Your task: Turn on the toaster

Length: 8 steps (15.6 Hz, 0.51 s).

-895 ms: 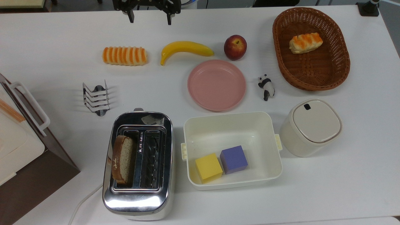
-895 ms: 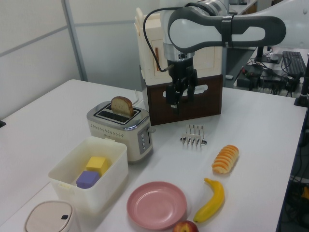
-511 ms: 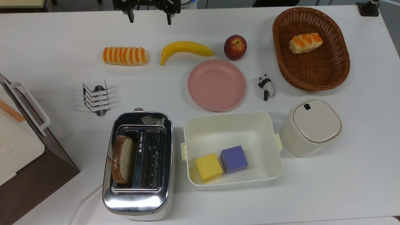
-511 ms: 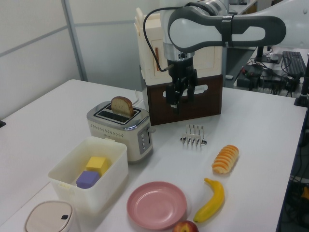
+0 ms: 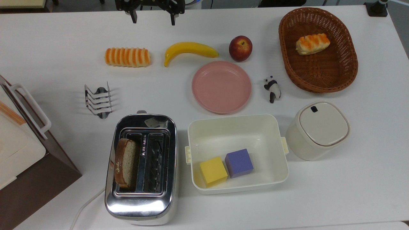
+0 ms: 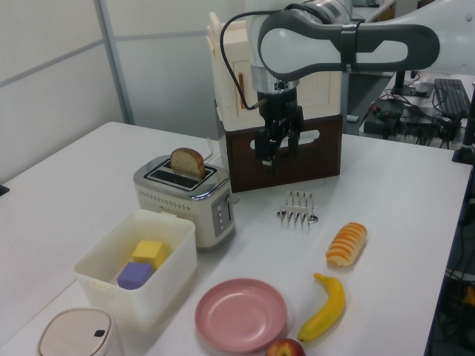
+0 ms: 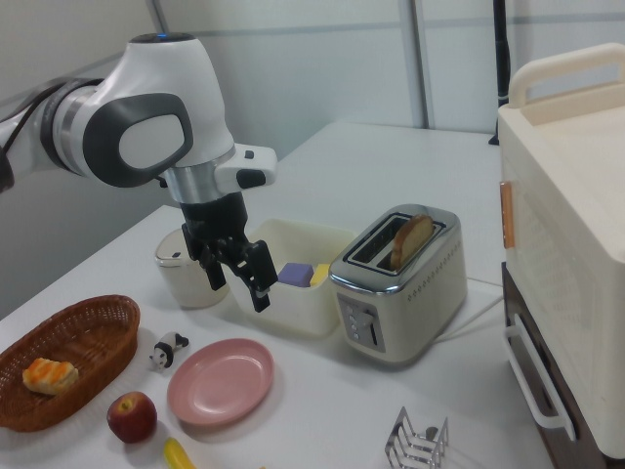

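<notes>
The chrome toaster (image 5: 141,195) stands near the table's front edge in the top view, with a slice of bread (image 5: 126,163) upright in one slot and the other slot bare. Its small lever (image 5: 141,112) sticks out of the end facing the toast rack. The toaster (image 6: 189,196) also appears at the left view's left, and the toaster (image 7: 395,288) at the right view's middle with its button panel toward the camera. My gripper (image 5: 153,18) hangs open and holds nothing at the table's far edge. The gripper (image 6: 276,153) is high above the table; the gripper (image 7: 237,284) is well apart from the toaster.
A wire toast rack (image 5: 98,100) stands just beyond the toaster's lever end. A white-and-brown appliance (image 5: 22,143) fills the top view's left. Beside the toaster sits a white tub (image 5: 236,127) with two cubes. A pink plate (image 5: 221,87), banana (image 5: 190,49), striped bun (image 5: 127,57), apple (image 5: 240,48), basket (image 5: 338,73) and canister (image 5: 319,129) lie around.
</notes>
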Tool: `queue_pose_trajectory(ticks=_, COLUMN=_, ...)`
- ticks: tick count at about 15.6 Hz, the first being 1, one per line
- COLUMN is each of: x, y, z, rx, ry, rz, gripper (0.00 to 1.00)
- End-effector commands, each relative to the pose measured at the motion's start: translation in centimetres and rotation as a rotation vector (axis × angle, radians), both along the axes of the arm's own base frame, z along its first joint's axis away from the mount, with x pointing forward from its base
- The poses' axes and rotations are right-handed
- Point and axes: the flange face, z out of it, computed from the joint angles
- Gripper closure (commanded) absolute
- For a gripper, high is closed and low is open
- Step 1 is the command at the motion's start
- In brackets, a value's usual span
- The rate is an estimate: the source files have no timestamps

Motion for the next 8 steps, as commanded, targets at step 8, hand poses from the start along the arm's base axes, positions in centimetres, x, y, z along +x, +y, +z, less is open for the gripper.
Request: queue_pose_trajectory(ticks=8, x=0.31, y=-0.12, z=-0.12, rx=-0.005, ry=-0.009, rz=0.026, gripper=0.0)
